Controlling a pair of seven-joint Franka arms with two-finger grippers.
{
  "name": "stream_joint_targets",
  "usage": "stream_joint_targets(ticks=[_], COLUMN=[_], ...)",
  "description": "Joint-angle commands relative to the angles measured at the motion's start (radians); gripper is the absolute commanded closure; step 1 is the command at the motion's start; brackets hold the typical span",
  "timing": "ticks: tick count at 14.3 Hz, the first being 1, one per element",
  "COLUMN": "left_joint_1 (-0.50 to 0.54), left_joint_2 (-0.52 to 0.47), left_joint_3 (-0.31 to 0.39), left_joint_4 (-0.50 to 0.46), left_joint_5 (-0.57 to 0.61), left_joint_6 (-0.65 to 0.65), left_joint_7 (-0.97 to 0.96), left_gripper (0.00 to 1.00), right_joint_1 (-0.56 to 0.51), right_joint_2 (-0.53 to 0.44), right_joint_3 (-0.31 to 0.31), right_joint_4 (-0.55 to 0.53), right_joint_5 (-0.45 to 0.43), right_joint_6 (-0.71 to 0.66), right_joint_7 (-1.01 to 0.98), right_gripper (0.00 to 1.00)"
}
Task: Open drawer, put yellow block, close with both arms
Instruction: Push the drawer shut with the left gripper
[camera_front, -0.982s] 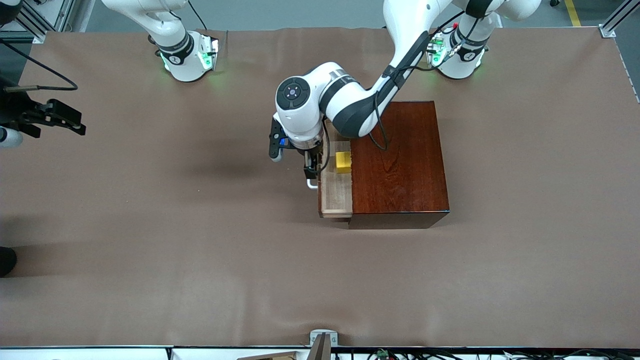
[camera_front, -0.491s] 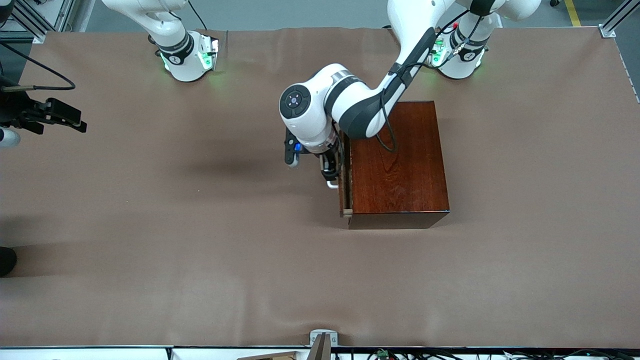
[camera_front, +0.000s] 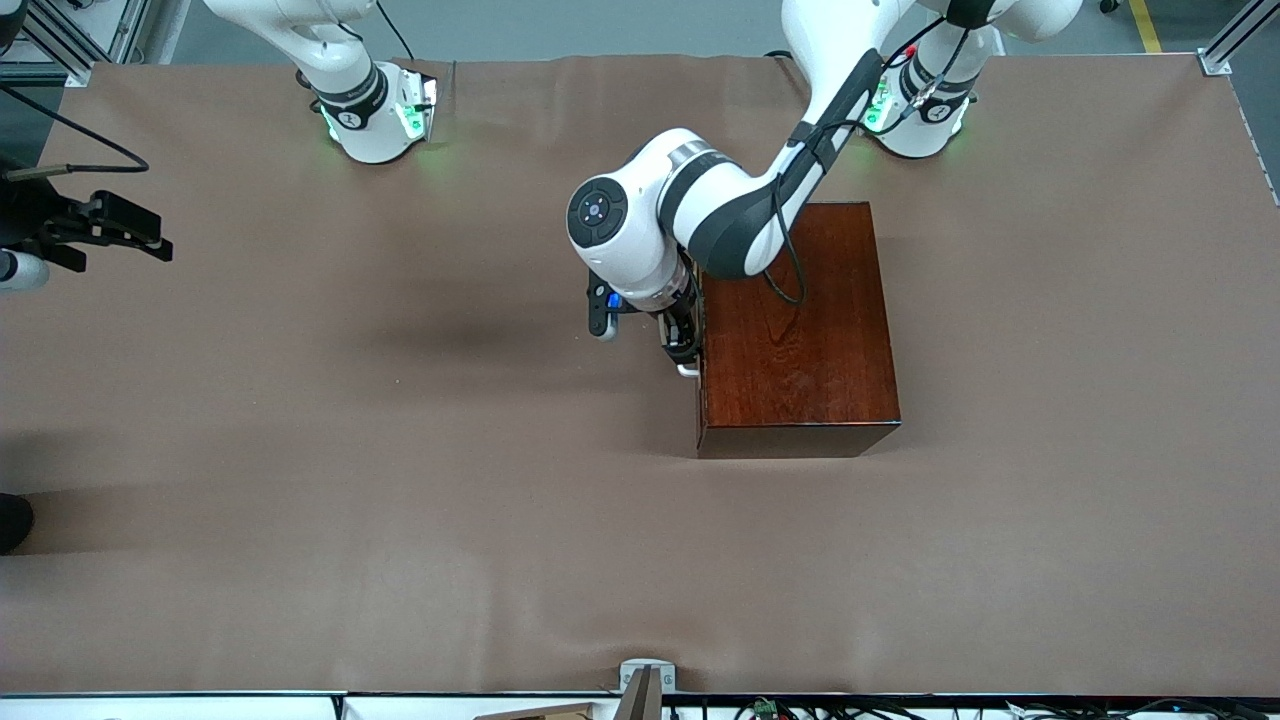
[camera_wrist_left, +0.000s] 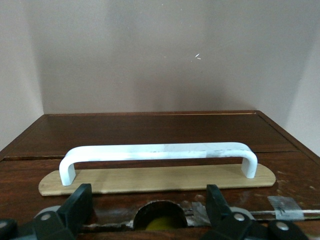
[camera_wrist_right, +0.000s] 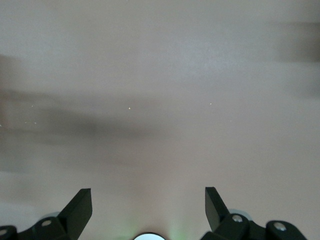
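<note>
The drawer (camera_wrist_left: 150, 132) sits pushed flush into the dark reddish-brown wooden box (camera_front: 795, 330). Its white bar handle (camera_wrist_left: 160, 151) faces the right arm's end of the table. My left gripper (camera_front: 683, 352) is right at the drawer front, just by the handle (camera_front: 688, 370). In the left wrist view it (camera_wrist_left: 148, 192) is open, the fingers wide apart with nothing between them. The yellow block (camera_wrist_left: 162, 223) shows only as a yellow patch through a half-round notch in the drawer front; the front view hides it. My right gripper (camera_front: 150, 237) waits open at the right arm's end of the table, over bare cloth (camera_wrist_right: 148, 197).
Brown cloth (camera_front: 400, 500) covers the whole table. The two arm bases (camera_front: 375, 115) (camera_front: 915, 110), lit green, stand along the edge farthest from the front camera. A small metal bracket (camera_front: 645, 680) sits at the nearest table edge.
The drawer has slid from partly open to fully shut, with my left gripper moving along at its front toward the box. The yellow block went out of sight inside. The right arm barely moved.
</note>
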Motion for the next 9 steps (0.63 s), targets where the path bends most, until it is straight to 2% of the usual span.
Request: stream_joint_targets(ticks=[1,4,6,9], left_joint_1=[-0.007,-0.012,-0.008,0.012], left_joint_2=[-0.025,-0.049,-0.125,-0.241], left_joint_3=[-0.003,-0.016,-0.012,0.014], left_joint_4=[-0.006,0.002,0.0,-0.006], left_joint_5=[0.019,-0.061,-0.072,-0.066], left_joint_6=[0.051,0.13,0.131,0.054], left_joint_7=[-0.14,-0.47,-0.753,-0.918], left_gripper=[0.0,0.0,0.0,0.0], right_joint_1=[-0.017,-0.02,-0.02,-0.02], right_joint_2=[-0.018,-0.021,-0.024,-0.027], right_joint_3=[0.005,0.005,0.005,0.005], right_joint_4=[-0.028,-0.025,-0.025,-0.025], right_joint_5=[0.006,0.006,0.006,0.008], right_joint_6=[0.039,0.04,0.039,0.03], right_joint_7=[-0.01,-0.009,-0.009,-0.007], right_gripper=[0.0,0.0,0.0,0.0])
